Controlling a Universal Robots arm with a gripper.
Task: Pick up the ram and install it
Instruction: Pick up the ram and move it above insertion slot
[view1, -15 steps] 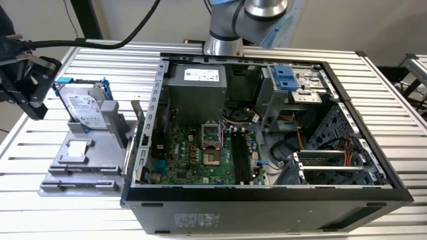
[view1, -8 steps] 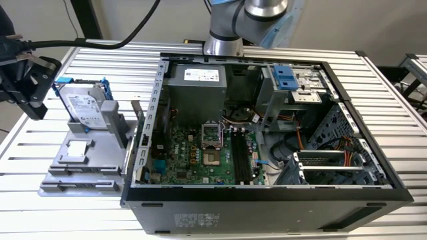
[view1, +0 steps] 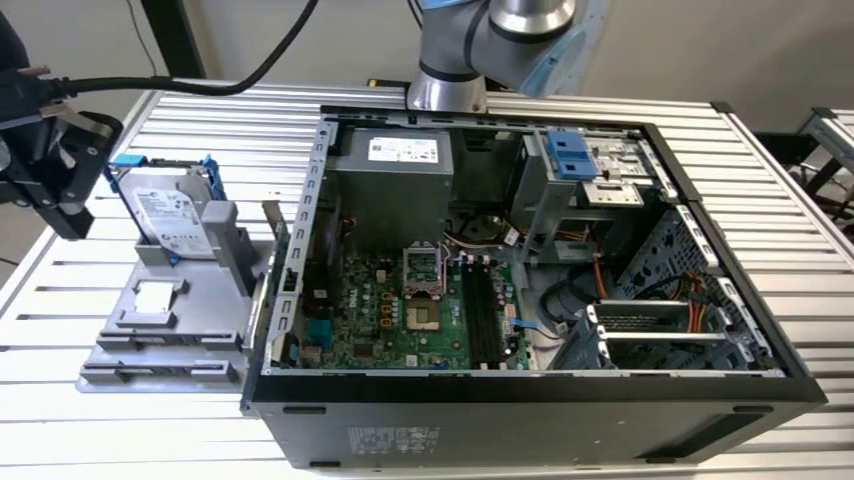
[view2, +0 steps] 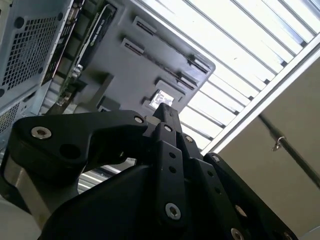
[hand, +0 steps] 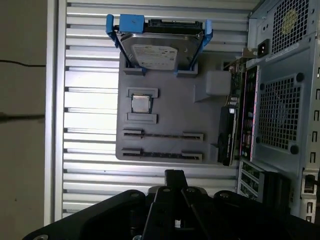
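Ram: as best you can read it, it is the dark stick standing on edge in each of the long holders of the grey tray, at ram (view1: 471, 310). Hedge: stick and holder blend together in the exterior view, so treat this as probable, not confirmed.

Supporting note: on the grey tray (hand: 170, 112), both long holders (hand: 163, 135) hold a stick. They are shaped to keep a stick on edge, so it can be pinched from above.

Claw (hand: 175, 176): in the first wrist view the fingertips meet, and nothing shows between them. It is closed on nothing. In the exterior view it hangs at the exterior view's left, beyond the tray and well apart from the case (view1: 534, 385).

The case lies on its side with the open face up. That turns the motherboard upward, so you can reach the slots straight down.

Around:
- The hard drive (hand: 157, 50) stands in its blue frame at the tray's far end.
- A small square chip (hand: 140, 104) sits in its pocket between the drive and the holders.
- A card (hand: 227, 137) stands on edge just beside the case wall. Card and wall together lie between the tray and the slots.
- Loose cables (view1: 594, 275) lie near the slots, on the side toward the exterior view's right.
- Everything rests on the slatted surface (view1: 774, 180).
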